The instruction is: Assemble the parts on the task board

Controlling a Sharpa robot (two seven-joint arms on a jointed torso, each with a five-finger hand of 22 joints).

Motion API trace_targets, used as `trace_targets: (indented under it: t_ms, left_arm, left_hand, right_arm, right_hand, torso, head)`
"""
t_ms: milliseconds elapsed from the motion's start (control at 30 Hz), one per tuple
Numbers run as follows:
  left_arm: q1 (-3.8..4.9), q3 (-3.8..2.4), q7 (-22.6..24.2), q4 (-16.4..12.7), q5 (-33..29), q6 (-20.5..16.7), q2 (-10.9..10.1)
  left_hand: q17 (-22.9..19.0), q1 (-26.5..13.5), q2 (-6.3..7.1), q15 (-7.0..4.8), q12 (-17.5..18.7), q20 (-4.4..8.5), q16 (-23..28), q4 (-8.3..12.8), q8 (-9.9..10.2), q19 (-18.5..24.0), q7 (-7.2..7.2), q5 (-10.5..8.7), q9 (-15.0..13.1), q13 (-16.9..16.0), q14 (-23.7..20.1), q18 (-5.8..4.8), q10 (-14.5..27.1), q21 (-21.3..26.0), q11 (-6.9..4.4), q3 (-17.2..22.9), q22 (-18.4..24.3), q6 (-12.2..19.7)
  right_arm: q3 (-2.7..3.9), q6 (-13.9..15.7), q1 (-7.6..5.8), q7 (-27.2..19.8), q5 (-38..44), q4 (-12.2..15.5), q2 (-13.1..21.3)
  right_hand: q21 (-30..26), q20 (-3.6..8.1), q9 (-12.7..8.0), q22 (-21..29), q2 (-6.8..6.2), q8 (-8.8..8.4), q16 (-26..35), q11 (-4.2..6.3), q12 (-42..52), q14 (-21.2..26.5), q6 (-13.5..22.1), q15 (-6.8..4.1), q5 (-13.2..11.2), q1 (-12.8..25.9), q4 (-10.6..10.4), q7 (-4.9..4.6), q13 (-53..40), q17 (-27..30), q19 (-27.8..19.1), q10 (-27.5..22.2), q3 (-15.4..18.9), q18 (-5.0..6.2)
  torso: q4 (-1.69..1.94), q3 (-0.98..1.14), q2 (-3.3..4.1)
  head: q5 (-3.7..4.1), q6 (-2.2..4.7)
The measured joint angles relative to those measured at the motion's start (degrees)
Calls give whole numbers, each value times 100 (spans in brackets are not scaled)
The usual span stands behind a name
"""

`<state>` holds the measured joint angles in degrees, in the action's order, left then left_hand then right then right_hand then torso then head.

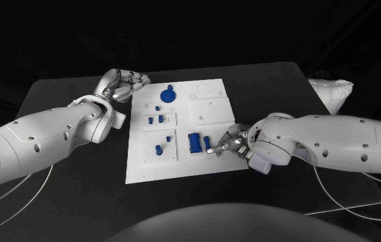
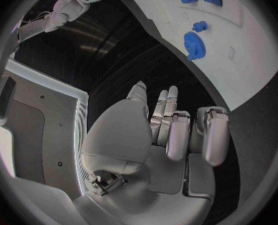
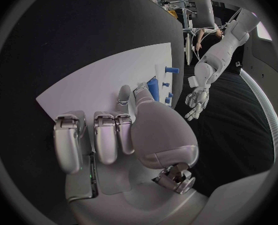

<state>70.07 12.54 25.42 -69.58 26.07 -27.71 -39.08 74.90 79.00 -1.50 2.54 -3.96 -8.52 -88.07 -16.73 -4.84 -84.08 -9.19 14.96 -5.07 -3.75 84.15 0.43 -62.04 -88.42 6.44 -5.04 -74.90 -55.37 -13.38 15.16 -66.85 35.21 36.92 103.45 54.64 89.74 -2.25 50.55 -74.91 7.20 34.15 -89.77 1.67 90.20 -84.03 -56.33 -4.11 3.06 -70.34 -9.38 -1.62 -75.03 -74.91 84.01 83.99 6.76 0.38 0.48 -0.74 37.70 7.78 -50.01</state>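
At the near edge of the task board (image 1: 214, 167) I see my right hand (image 1: 232, 143), fingers curled over a narrow blue bar (image 1: 207, 143); I cannot tell whether they grip it. Beside it lies a wider blue block (image 1: 194, 141), long axis running away from me. Farther off sits a round blue gear (image 1: 167, 95), flat. My left hand (image 1: 125, 85) hovers beyond the board's far left corner, fingers curled on nothing.

Dim dark scene, bright white board, wrist views fisheye-warped, edges vignetted
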Motion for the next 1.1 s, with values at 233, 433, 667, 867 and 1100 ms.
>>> trace_targets:
  t_ms: [233, 433, 667, 867, 1100]
  left_arm:
    - [0, 0, 1, 2, 0, 0, 3]
    - [0, 0, 1, 2, 0, 0, 3]
    - [0, 0, 0, 0, 1, 0, 2]
    - [0, 0, 0, -2, 1, 0, -2]
    - [0, 0, 0, -2, 1, 0, -6]
  left_hand:
    - [0, 0, 0, 0, 0, 0, 0, 0, 0, 0, 0, 0, 0, 0, 0, 0, 0, 0, 0, 0, 0, 0]
    - [3, 35, -35, 0, 0, 0, 0, 0, 0, 0, 0, 28, 0, 0, 0, 0, 0, 0, 0, 0, 0, 0]
    - [4, 46, -45, 0, 0, 0, 0, 0, 0, 0, 0, 29, 0, 0, 0, 0, 0, 0, 0, 0, 0, 0]
    - [4, 45, -45, 0, 0, 0, 0, 0, 0, 0, 0, 29, 0, 0, 0, 0, 0, 0, 0, 0, 0, 0]
    - [4, 46, -45, 0, 0, 0, 0, 0, 0, 0, 0, 29, 0, 0, 0, 0, 0, 0, 0, 0, 0, 0]
  right_arm:
    - [1, -30, 0, -1, -3, -46, -25]
    - [-2, -42, 1, 4, -2, -63, -34]
    - [0, -54, 0, 6, 1, -62, -34]
    - [-1, -58, 2, -21, -16, -27, 27]
    - [-6, -57, -1, -332, -236, 54, 188]
  right_hand:
    - [0, 0, 5, 0, 15, 2, 0, -1, 9, 0, -3, 1, -8, -30, 39, 2, -13, 0, 0, -1, -38, 0]
    - [0, 0, 5, 0, 8, 22, 0, -11, 10, 21, -19, -20, -8, -37, 39, 17, -12, 0, 0, -10, -38, 0]
    - [0, 0, 10, 0, 8, 23, 0, -11, 20, 21, -20, -20, -8, -36, 54, 17, -1, 0, 0, -11, -23, 0]
    - [0, -1, 23, 0, -15, 22, 0, -9, 0, 7, -19, -34, -8, -59, 72, 18, -4, 1, 0, -8, -5, 0]
    - [0, -1, 53, -4, -78, -2, 0, -9, -1, -1, -17, -41, -6, -86, 99, 16, -8, -4, 0, -8, 59, 0]
  torso:
    - [-1, -2, 1]
    - [0, -2, 3]
    - [0, -2, 4]
    - [0, 1, 4]
    - [-1, 4, 4]
  head:
    - [5, 0]
    - [8, 0]
    - [4, 0]
    - [-5, 0]
    - [-27, 0]
